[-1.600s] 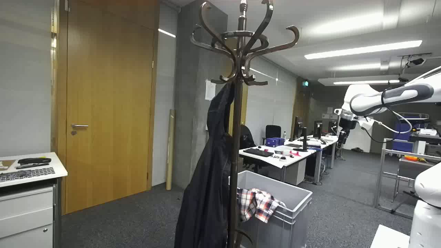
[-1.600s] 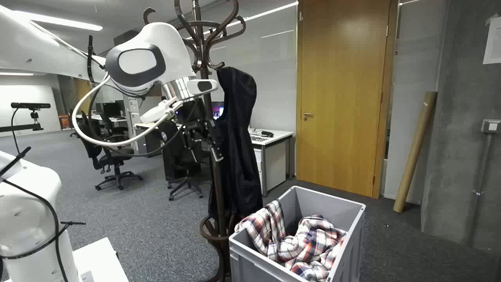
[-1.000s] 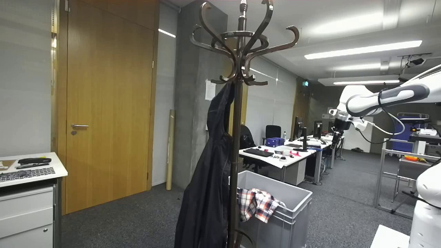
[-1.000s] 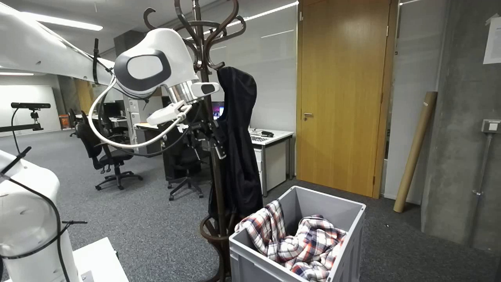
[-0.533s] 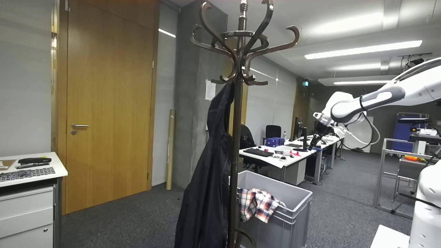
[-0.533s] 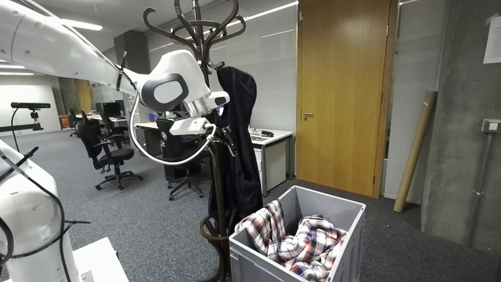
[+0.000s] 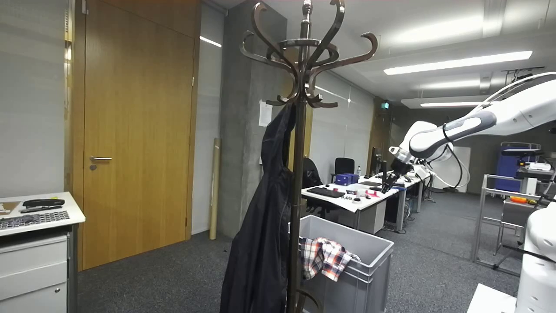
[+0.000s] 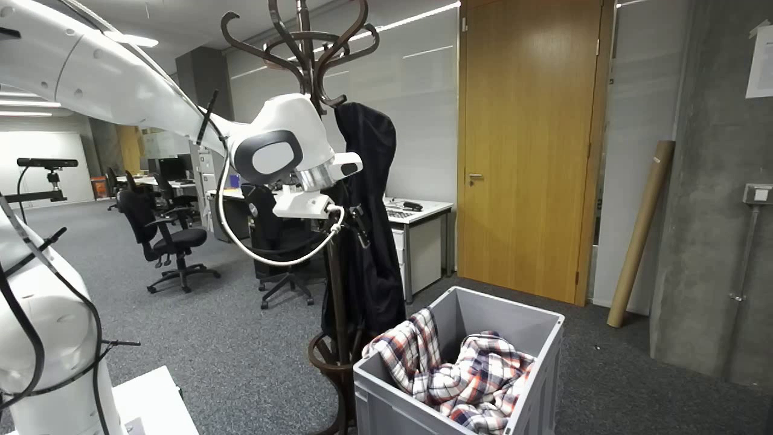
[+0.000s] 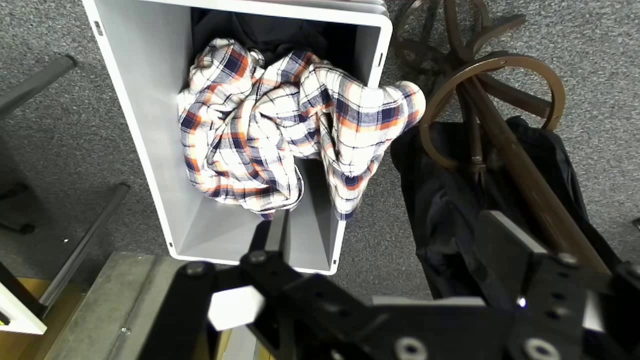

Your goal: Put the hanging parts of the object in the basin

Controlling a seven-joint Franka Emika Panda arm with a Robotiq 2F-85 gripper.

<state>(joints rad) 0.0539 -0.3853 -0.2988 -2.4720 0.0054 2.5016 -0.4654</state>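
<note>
Grey carpet (image 8: 241,356) spreads around the basin (image 9: 150,65); the coat stand (image 7: 298,156) crowds one edge, over which part of the checked cloth (image 9: 245,135) drapes, the rest heaped inside; it lies well below the gripper (image 9: 392,229), whose empty fingers (image 9: 501,247) stand wide apart.

Grey basin (image 8: 495,320) — cloth (image 9: 280,112) checked white, navy, orange.

Rounded white shells (image 8: 291,121) are being worn by the Franka Panda arm (image 8: 121,90) in both exterior views. A pale oval cap (image 8: 273,158) is being ringed by dark grey near a silver collar (image 8: 316,178); a white cable (image 8: 290,264) is being looped below. Black cables (image 8: 40,353) are being carried by the white base (image 8: 63,411). Pale screws (image 9: 542,348) and 2 grey fingers (image 9: 276,235) are being borne by the black Robotiq gripper (image 9: 390,230).
</note>
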